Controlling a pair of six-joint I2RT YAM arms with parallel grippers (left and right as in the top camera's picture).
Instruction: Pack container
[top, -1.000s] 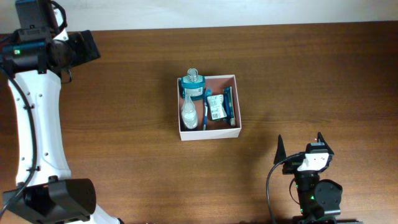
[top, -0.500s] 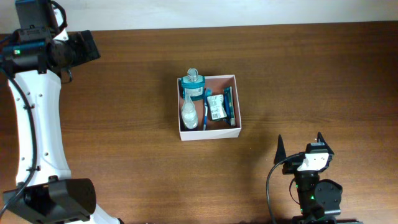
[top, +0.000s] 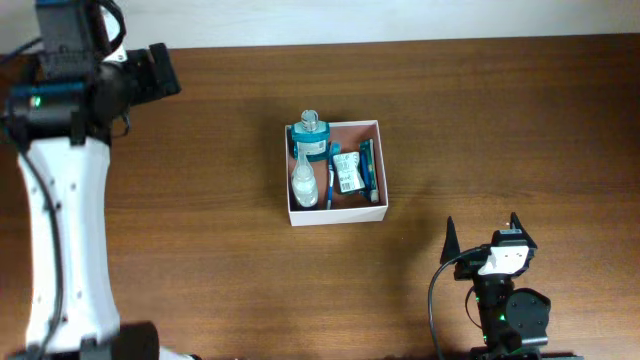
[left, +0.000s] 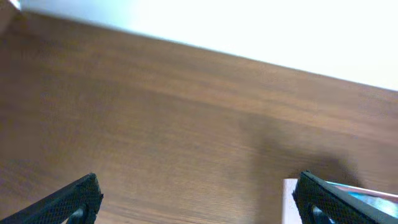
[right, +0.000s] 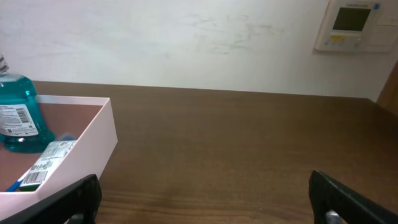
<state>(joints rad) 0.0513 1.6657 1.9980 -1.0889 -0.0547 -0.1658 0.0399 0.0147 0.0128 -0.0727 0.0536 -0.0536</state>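
**Both grippers empty and clear of the container: packing looks finished, or very nearly.**

The left gripper (left: 198, 186) hangs with its fingers spread wide and nothing between them, over bare table (top: 500, 120) at the far left, and only a corner of the container (top: 335, 217) shows in its wrist view. The right gripper (right: 204, 186) is just as wide apart and just as empty, parked at the near right edge, well apart from the box and looking at its white side wall. The container sits mid-table, carrying a teal bottle (top: 311, 138), a clear bottle (top: 303, 180), a labelled packet (top: 348, 175) and slim blue pieces. No loose item or lid shows anywhere. By the look of it the loading is done, and any next move calls for an item from outside these views.
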